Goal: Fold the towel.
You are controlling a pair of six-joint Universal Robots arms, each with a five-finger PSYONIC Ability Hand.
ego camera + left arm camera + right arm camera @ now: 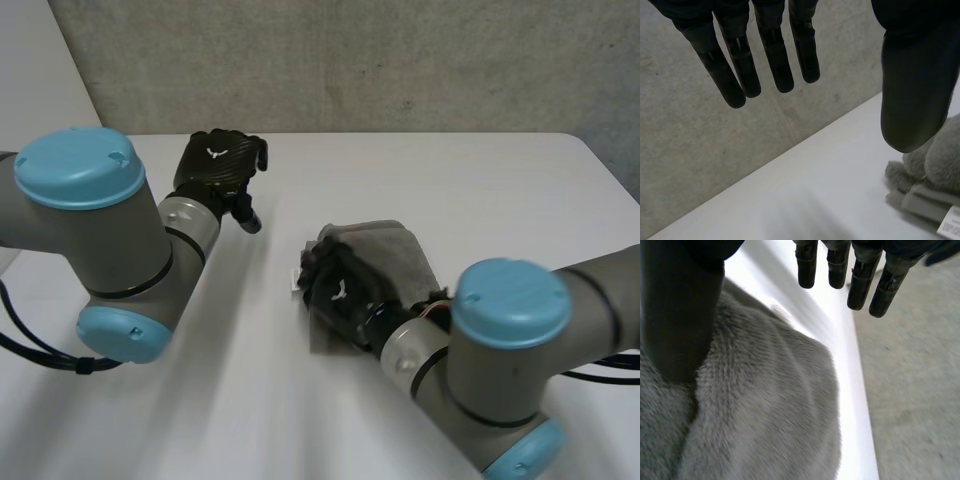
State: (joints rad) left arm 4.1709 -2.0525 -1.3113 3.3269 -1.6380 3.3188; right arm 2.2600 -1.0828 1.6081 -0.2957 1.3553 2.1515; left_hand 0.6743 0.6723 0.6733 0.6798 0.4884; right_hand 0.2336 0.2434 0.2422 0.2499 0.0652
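A grey towel (396, 254) lies folded into a small thick bundle on the white table (470, 180), right of the middle. My right hand (338, 292) moves over its near left part with nothing gripped. In the right wrist view the fingers (855, 275) are straight and reach past the towel (765, 415), while the thumb (680, 310) shows in front of the pile. My left hand (215, 165) hovers at the back left, apart from the towel. Its fingers (735, 60) hang straight and spread, and the towel (940, 160) sits beyond its thumb.
A white label (952, 227) sticks out of the towel's folded edge on the side facing the left hand. A grey wall (350, 60) stands right behind the table's far edge. Bare tabletop stretches between the two hands.
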